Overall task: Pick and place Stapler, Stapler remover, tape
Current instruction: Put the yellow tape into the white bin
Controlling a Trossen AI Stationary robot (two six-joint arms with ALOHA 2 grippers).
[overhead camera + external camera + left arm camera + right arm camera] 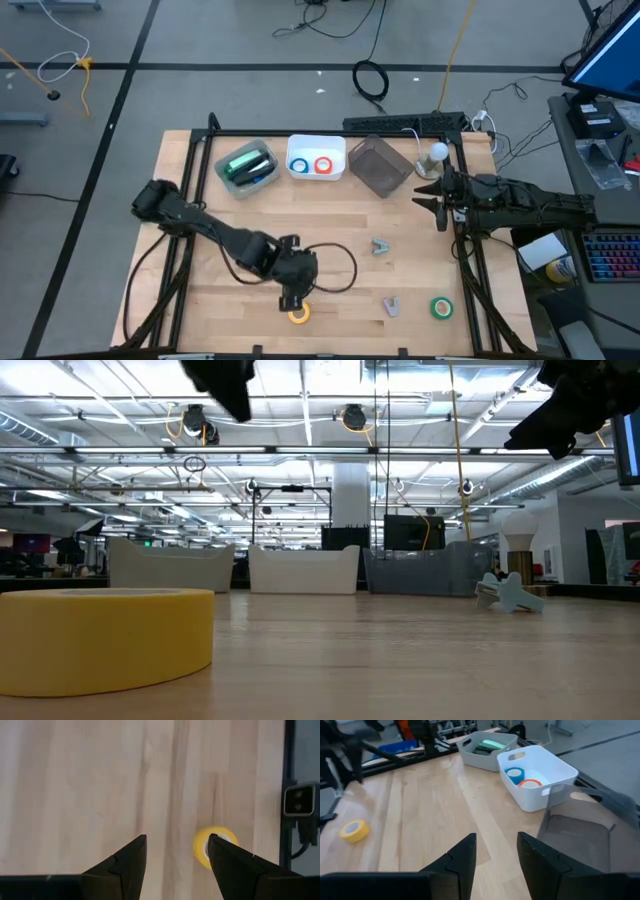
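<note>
A yellow tape roll [299, 316] lies flat on the table near its front edge. My left gripper [292, 300] hangs open just above it and a little to its far side; in the left wrist view the yellow roll [204, 845] shows partly behind one finger. A green tape roll [441, 308] lies flat at the front right. Two small grey staple removers [381, 246] [392, 306] lie on the wood. Blue tape [515, 772] and orange tape [531, 783] lie in the white bin [316, 170]. A green stapler [247, 164] lies in the grey bin [222, 175]. My right gripper [432, 195] waits open at the right.
A dark see-through bin [380, 165] stands to the right of the white bin along the far edge. A black frame [470, 270] runs along the table's right side. Bare wood lies between the bins and the yellow roll.
</note>
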